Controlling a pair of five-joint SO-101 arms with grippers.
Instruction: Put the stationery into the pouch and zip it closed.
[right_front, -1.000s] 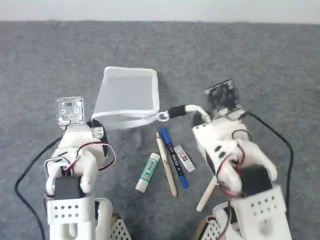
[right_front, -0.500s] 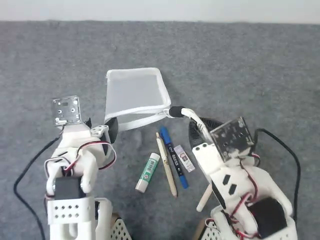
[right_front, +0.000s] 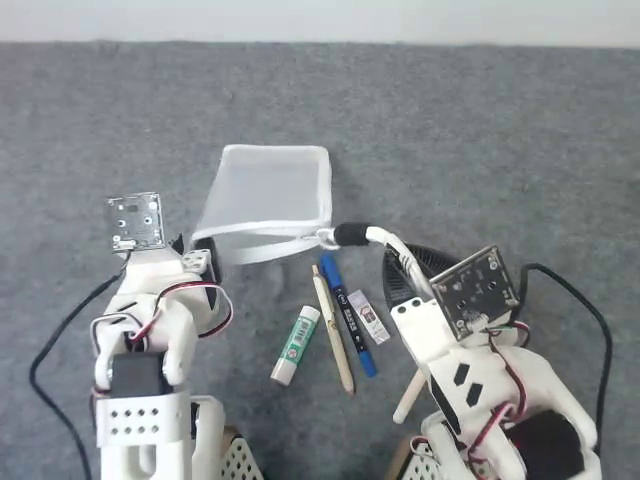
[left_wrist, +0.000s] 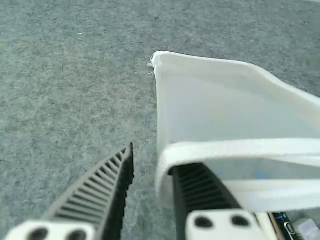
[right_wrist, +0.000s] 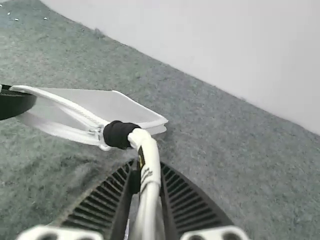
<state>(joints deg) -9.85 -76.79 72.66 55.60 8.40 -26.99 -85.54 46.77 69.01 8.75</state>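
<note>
at the pouch (right_front: 265, 190) rim, left tool (right_front: 203, 258) spread astride one corner, right tool (right_wrist: 146, 170) pinching a black-banded white pull strap.

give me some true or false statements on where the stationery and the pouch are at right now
The glue stick lies on the carpet, outside the pouch. True.
The blue pen is inside the pouch. False: it lies on the carpet beside the beige pen.
The right gripper is shut on the zipper's pull strap. True.
The pouch is zipped closed. False: its mouth gapes open.
</note>
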